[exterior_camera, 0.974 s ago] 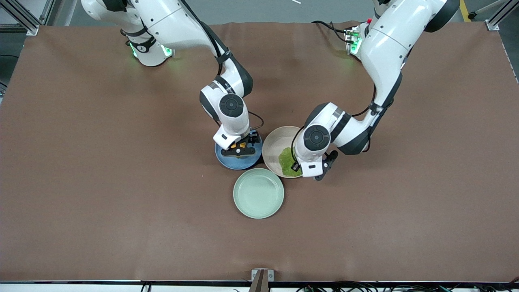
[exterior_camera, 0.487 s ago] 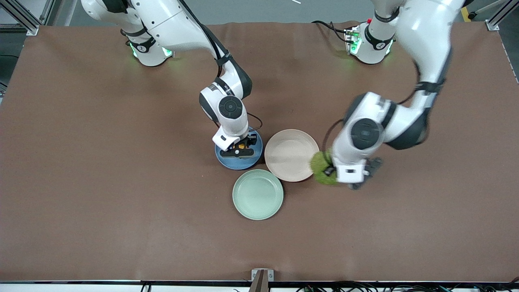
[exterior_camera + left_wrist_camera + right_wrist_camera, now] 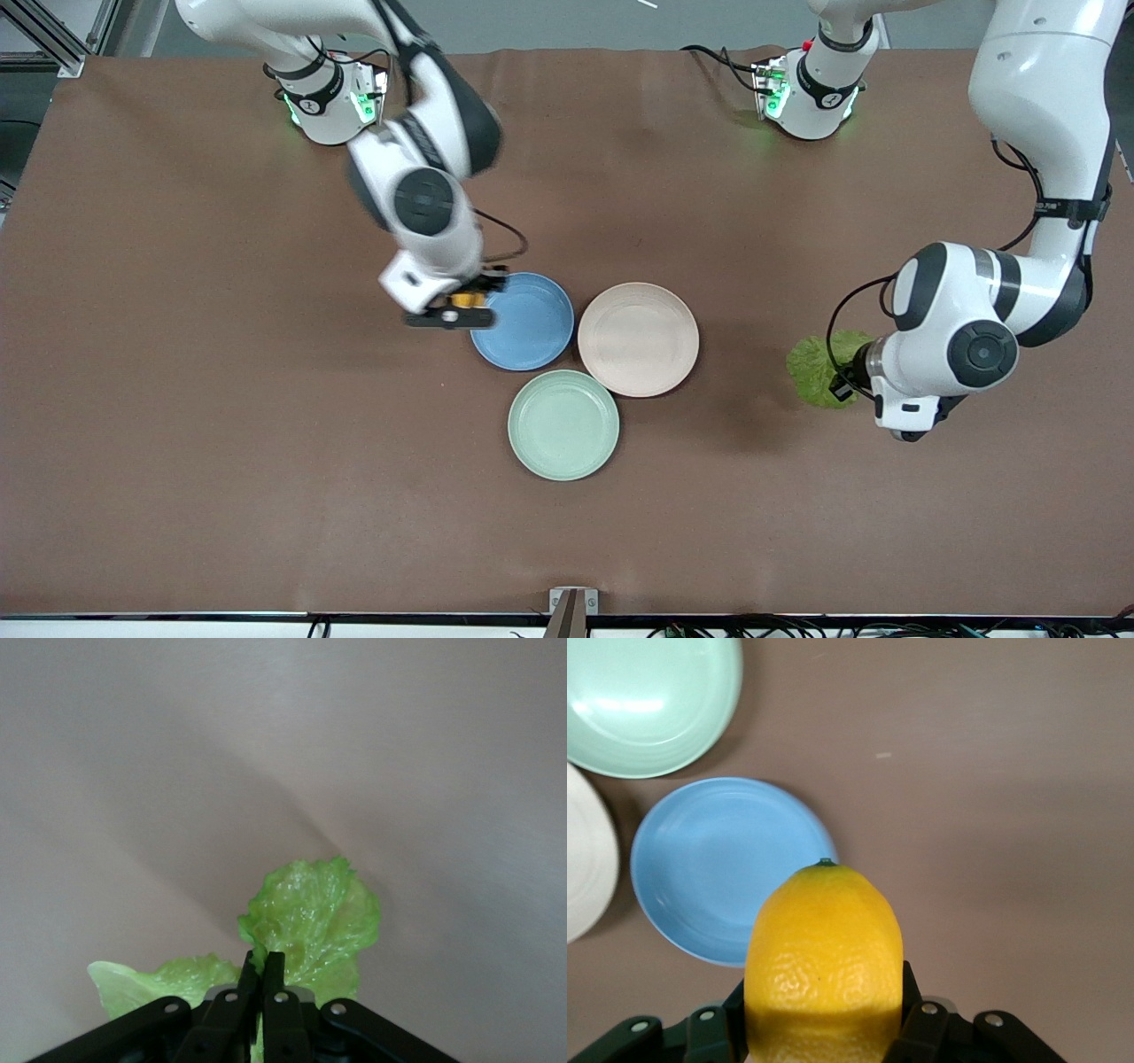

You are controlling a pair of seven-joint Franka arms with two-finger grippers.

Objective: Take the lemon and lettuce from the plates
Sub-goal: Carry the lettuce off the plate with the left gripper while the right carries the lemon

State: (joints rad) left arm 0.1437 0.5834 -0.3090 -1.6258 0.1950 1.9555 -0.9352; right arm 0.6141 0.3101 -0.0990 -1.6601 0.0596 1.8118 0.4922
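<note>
Over the table [image 3: 177, 399], right gripper [image 3: 456, 310] holds lemon [image 3: 824, 961].

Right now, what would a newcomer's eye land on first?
Both hands are loaded. The right hand grips the lemon above the table beside the bare blue plate. The left hand pinches the lettuce over open table toward the left arm's end, away from the bare beige-pink plate. A mint green plate lies nearest the front camera.
</note>
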